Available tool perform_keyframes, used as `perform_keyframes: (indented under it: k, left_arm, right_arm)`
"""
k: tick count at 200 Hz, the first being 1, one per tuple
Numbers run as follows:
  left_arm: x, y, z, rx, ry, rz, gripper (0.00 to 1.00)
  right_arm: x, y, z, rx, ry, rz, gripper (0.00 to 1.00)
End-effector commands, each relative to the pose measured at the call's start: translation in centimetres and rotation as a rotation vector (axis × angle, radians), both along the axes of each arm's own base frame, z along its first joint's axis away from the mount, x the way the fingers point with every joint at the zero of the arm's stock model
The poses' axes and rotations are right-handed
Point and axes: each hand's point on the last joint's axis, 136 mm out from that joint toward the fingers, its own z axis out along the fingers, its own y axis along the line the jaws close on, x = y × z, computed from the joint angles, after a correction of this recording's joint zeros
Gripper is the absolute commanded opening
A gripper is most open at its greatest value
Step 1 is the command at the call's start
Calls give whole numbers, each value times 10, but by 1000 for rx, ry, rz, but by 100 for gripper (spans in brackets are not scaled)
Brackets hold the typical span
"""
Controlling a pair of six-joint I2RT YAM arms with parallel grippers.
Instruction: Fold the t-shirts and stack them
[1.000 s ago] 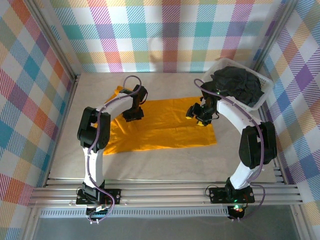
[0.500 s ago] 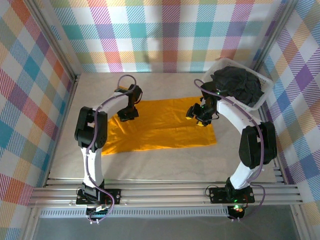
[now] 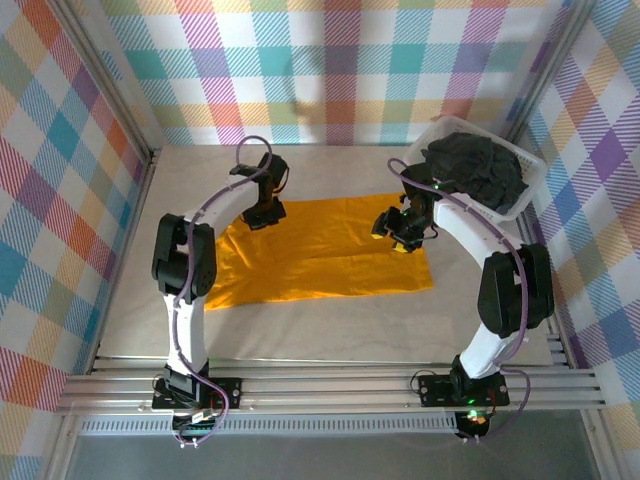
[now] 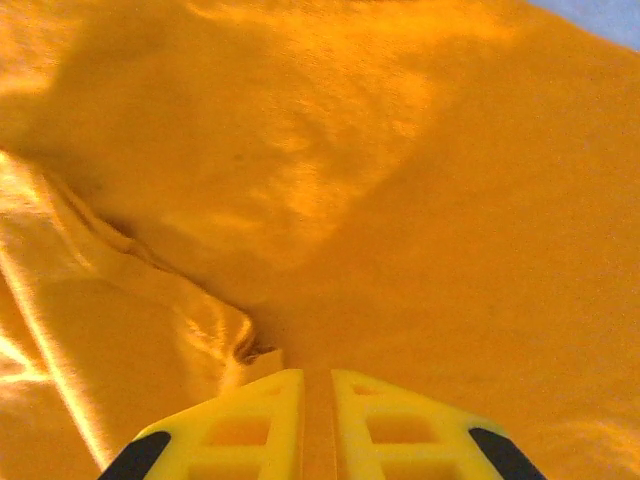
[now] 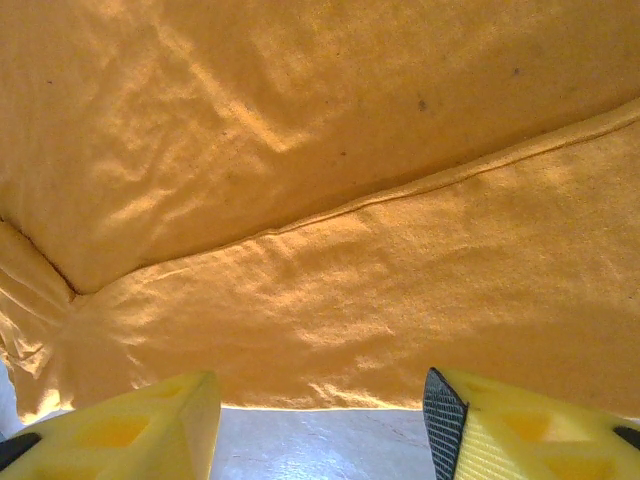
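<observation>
The orange-yellow t-shirt (image 3: 330,255) lies spread flat on the table's middle. My left gripper (image 3: 263,212) sits at its far left part, jaws slightly open with nothing between the yellow fingers (image 4: 250,420); a raised fold (image 4: 150,290) runs off to the left of the tips. My right gripper (image 3: 400,233) hovers at the shirt's far right edge, open wide, its fingertips (image 5: 160,420) apart over the hem (image 5: 330,390) with bare table between them. The charcoal-black t-shirt (image 3: 478,168) is bunched in the basket.
The white lattice basket (image 3: 531,190) stands at the back right corner against the checked wall. Bare beige table (image 3: 330,325) stretches in front of the orange shirt to the aluminium rail (image 3: 330,385) at the near edge.
My left gripper has shifted toward the far side of the table, and the orange sleeve tip that stuck out at the far left no longer shows. The right arm has stayed put.
</observation>
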Motion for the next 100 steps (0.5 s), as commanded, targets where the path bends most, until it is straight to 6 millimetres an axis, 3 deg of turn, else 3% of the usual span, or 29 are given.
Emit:
perform_keyframes:
  k: [1, 52, 100]
  left_arm:
    - [-9, -6, -19, 17, 63, -10, 16]
    - [-14, 14, -29, 138, 90, -53, 18]
    - [-23, 15, -42, 139, 120, -57, 20]
  right_arm:
    - [-5, 4, 6, 25, -8, 6, 57]
    - [-5, 5, 7, 31, -8, 6, 57]
    - [-3, 6, 7, 35, -5, 1, 57]
